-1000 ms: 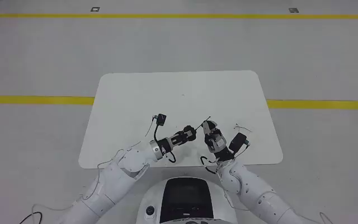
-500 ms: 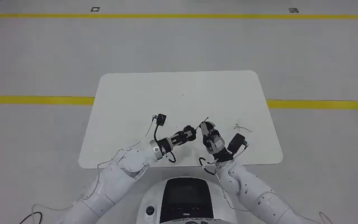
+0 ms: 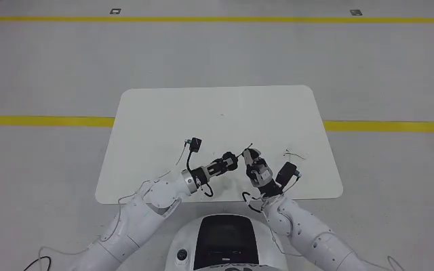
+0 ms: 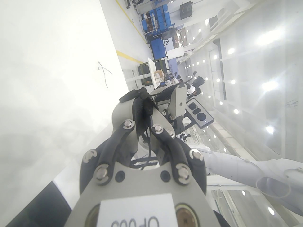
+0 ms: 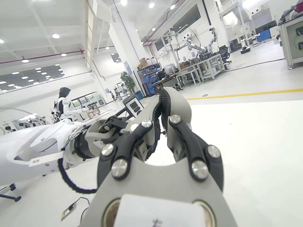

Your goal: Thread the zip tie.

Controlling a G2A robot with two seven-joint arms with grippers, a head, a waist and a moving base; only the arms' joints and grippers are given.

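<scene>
While poised tip to tip well above the near middle of the white desk [image 3: 169, 115], clamped tight at both ends. Left gripper [image 4: 139, 98]: fingers [image 4: 123, 112] pressed fully together on the black zip tie [image 4: 149, 142], a thin strand of it trailing back from the pads toward the palm. Right gripper [image 5: 163, 95]: likewise closed with no gap, pinching the same tie, with a short black end poking out past the fingertips toward the far side of the desk. Close together yet not touching, the tie held up off the desk between them. Farther right, near the desk's right edge, a few thin loose strands [image 3: 293, 154] lying flat, well apart from either gripper.
</scene>
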